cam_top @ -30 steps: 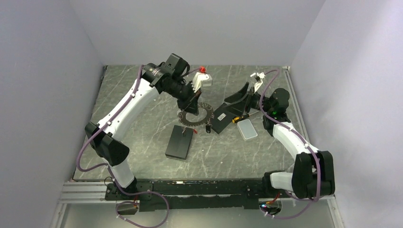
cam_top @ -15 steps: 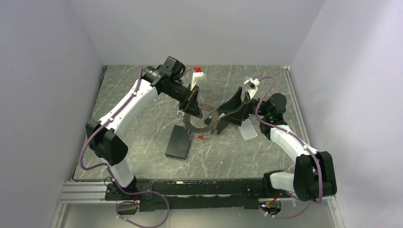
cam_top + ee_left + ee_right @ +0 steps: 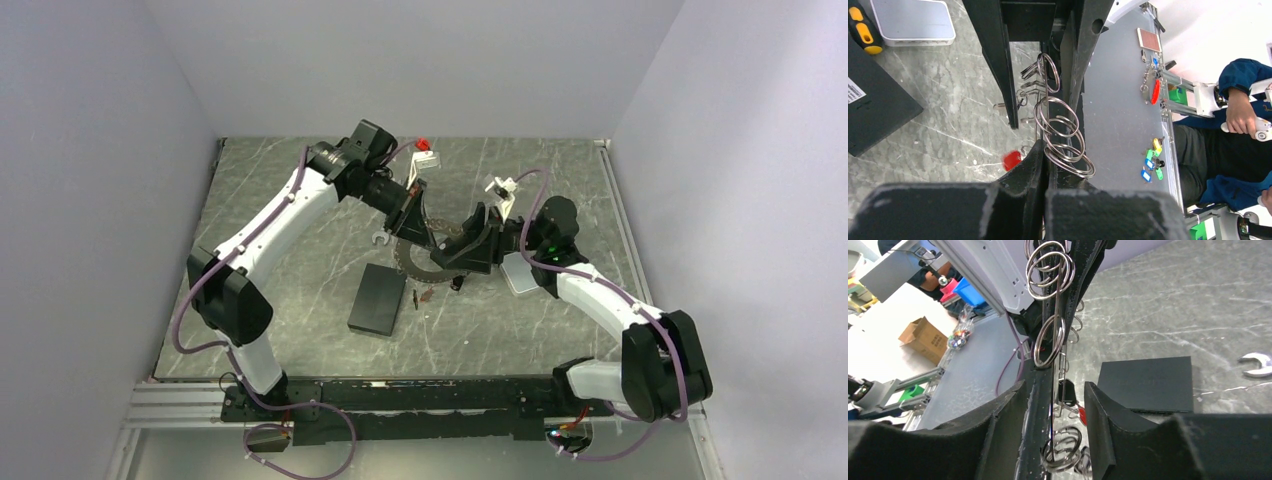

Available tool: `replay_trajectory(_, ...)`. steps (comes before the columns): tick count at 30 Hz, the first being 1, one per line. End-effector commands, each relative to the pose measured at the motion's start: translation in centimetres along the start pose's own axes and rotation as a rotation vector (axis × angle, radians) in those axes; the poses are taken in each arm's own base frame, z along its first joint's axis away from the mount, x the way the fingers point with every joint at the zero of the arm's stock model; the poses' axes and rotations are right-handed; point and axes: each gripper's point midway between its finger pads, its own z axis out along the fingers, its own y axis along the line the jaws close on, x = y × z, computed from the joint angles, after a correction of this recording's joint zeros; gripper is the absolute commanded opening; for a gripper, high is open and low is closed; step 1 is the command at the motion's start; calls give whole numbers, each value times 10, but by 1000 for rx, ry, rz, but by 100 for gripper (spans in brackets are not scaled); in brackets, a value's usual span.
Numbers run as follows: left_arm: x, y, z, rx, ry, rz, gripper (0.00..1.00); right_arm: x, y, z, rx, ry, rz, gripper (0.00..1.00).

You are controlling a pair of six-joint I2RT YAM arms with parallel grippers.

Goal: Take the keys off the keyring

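Steel-wire keyring (image 3: 404,263), pinched edge-on by the left gripper (image 3: 1044,151), stands between the right gripper's (image 3: 1055,388) spread fingers, small split rings fringing its rim.

Large thin metal wire keyring (image 3: 402,258): held on edge, pinched in the left gripper (image 3: 1044,150); from both wrist views it reads edge-on, as one straight wire; small silvery-dark metal split rings stand out round it as a fringe, still threaded on; several shiny split rings (image 3: 1064,131) bunched on the wire; one black-headed key (image 3: 1065,390) hangs low; small red piece (image 3: 1011,160) dangles just beside it.
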Motion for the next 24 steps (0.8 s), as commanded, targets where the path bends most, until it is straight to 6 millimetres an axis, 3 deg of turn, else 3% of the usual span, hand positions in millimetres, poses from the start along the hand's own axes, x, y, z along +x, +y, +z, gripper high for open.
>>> replay_trajectory(1, -8, -9, 5, 66, -21, -8, 0, -8, 2, 7, -22, 7, -56, 47)
replay_trajectory(4, -11, -8, 5, 69, -24, -10, 0, -10, 3, 8, -21, -4, -43, 35)
replay_trajectory(8, -13, -5, 5, 61, -24, -13, 0, -13, 3, 9, -14, -16, -36, 3)
replay_trajectory(9, -13, -4, 5, 58, -24, -10, 0, -14, 2, 9, -8, -18, -29, 0)
replay_trajectory(15, -20, 12, -6, -10, -51, -32, 3, -19, -7, 10, 33, -45, 25, 0)
replay_trajectory(20, -28, 32, -24, -88, -104, -67, 31, -26, -17, 4, 89, -114, 83, 0)
replay_trajectory(24, -39, 48, -56, -172, -208, -101, 52, -35, -29, -7, 158, -186, 117, 0)
